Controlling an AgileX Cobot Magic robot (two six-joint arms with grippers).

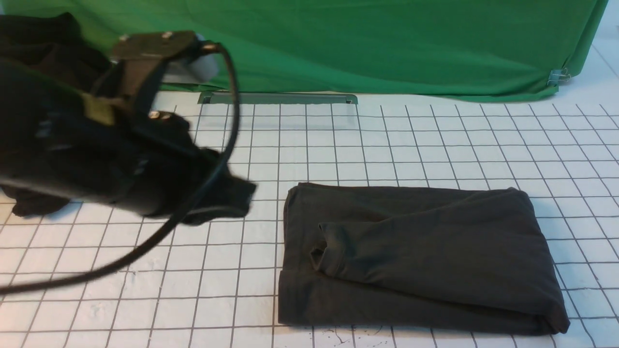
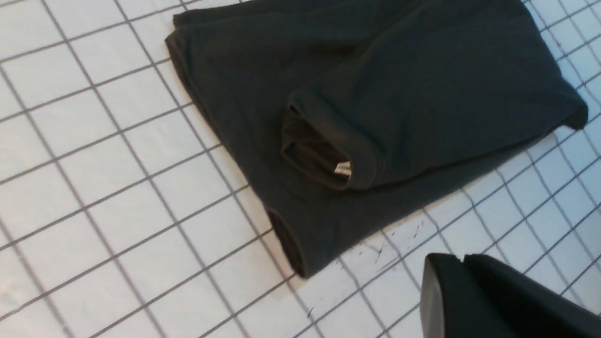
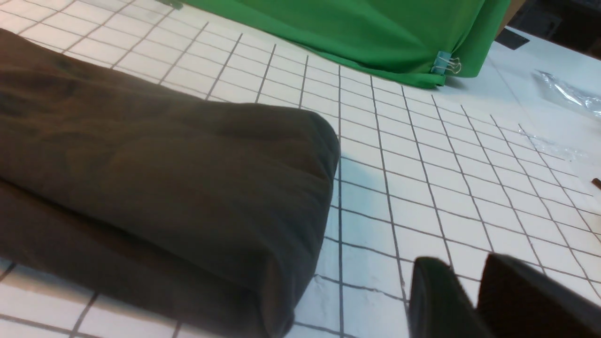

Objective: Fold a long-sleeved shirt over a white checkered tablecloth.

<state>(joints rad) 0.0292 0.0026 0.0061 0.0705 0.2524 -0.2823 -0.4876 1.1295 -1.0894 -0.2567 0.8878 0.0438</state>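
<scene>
Shirt [image 1: 416,256] lies folded into a flat rectangle on the tablecloth [image 1: 193,290], toward the robot's right, collar [image 2: 324,155] opening showing on the upper layer. Thin and soft, it looks light and limp; a pinch at a folded edge or corner, through all layers, should hold best. Left fingers [image 2: 465,291] are together and empty, clear of the cloth. Right fingers [image 3: 462,295] stand slightly apart beside the shirt's edge, gripping nothing. Green backdrop [image 1: 387,43] hangs behind.

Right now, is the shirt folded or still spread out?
Folded: the shirt lies in a compact stacked rectangle on the tablecloth, layers doubled over, no claw touching it.
</scene>
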